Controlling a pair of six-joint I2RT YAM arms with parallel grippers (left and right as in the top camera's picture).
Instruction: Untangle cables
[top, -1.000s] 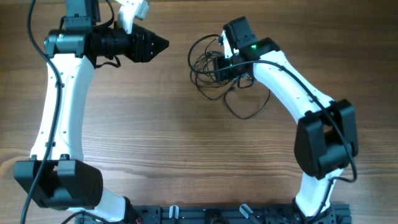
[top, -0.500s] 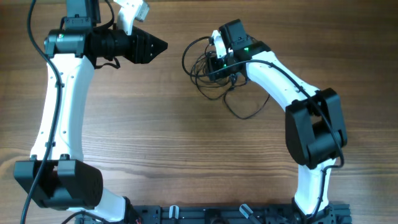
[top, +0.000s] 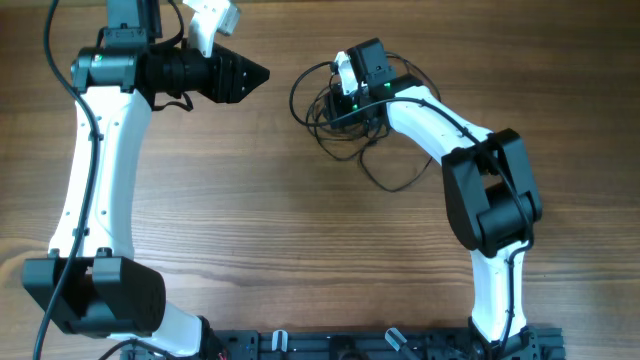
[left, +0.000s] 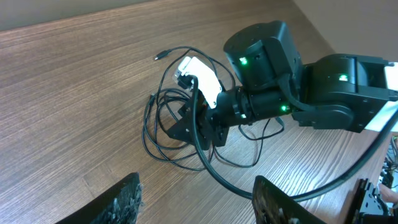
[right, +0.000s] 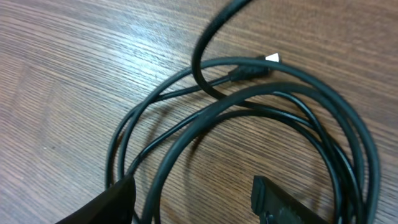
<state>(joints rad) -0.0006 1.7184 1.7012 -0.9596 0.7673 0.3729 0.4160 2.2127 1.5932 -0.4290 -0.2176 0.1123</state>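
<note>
The right arm (top: 430, 115) has swung across the wooden table (top: 250, 250) in the last second, carrying its wrist further toward the other arm, while the left arm has not budged. Only the right arm's own cable has gone along with it: the outer loop ahead of the right gripper (left: 189, 129) now bulges closer to the left gripper (top: 258, 72) than it did, though the two are still well apart.

From where I stand the right gripper is down in the middle of the tangle, with loops lying under and around it and one longer loop trailing behind it toward its own arm. Its jaws are parted, and thin black strands run between the fingers (right: 118, 199) without being pinched, so I'd say it is reaching into the bundle, not gripping it. A tiny plug end (right: 252, 71) lies just ahead of it. The left gripper is spread and empty, pointed at the coil.

The coil has not shifted, and it looks as knotted as before; the untangling proper hasn't started
</note>
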